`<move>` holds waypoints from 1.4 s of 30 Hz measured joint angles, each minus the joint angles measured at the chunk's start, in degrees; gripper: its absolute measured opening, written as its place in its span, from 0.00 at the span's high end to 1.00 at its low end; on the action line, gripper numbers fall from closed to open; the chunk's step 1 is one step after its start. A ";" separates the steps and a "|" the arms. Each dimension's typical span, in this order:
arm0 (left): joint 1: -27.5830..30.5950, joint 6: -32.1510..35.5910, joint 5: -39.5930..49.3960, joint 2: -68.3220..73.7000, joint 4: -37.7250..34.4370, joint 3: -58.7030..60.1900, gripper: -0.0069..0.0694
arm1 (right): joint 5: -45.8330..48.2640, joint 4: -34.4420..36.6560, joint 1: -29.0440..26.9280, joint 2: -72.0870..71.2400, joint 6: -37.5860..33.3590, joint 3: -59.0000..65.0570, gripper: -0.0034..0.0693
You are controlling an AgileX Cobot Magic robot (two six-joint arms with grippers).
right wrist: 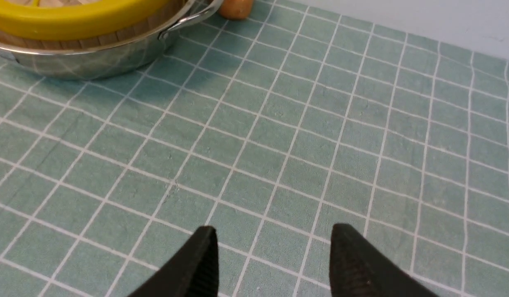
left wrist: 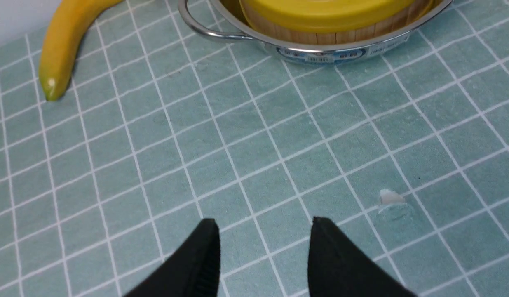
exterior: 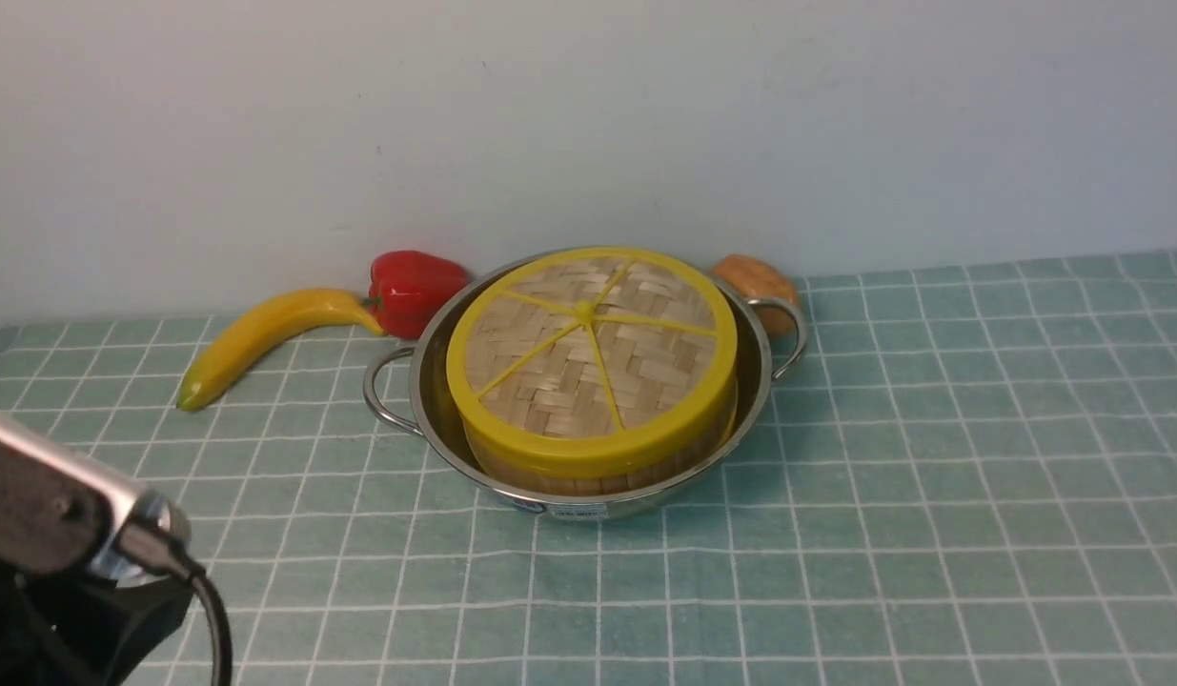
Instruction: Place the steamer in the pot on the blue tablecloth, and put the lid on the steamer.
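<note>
The bamboo steamer [exterior: 588, 481] sits inside the shiny stainless-steel pot [exterior: 437, 400], with the woven lid [exterior: 550, 381] on top of it. The lid is round and flat, pale tan strips crossing in a broad weave, framed by a thick, glossy yellow rim; thin yellow spokes run in from that rim to a small yellow knob at the centre. Below the rim, only a band of the steamer's light-brown bamboo wall shows — its contents are hidden. The pot is wide and shallow, slightly wider than the steamer, with a loop handle to the left and another to the right and a printed label on its near side.

It all stands on the blue-green tablecloth [exterior: 836, 534] with its white grid, towards the far edge. A red bell pepper [exterior: 412, 291] lies just beside the pot at its far left, a yellow banana [exterior: 269, 333] farther left, and a brown, rounded item [exterior: 758, 286] at the pot's far right, partly hidden.

The left gripper [left wrist: 266, 220] has its fingers spread and empty; the right gripper [right wrist: 275, 229] is likewise parted, holding nothing — both are well apart from the pot.
</note>
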 joint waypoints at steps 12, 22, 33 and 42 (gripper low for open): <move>0.00 0.00 -0.39 -2.15 0.00 1.26 0.54 | -0.57 0.00 0.00 0.00 0.00 0.00 0.43; 5.50 2.41 -2.60 -6.88 0.80 2.09 0.54 | -0.57 0.00 0.00 0.00 0.15 0.00 0.43; 23.39 3.79 -25.52 -36.14 3.58 29.46 0.54 | -0.73 0.25 0.00 -0.07 0.15 0.00 0.43; 24.24 3.00 -35.91 -36.67 4.91 37.26 0.54 | -0.98 0.25 0.00 -0.17 0.22 0.00 0.43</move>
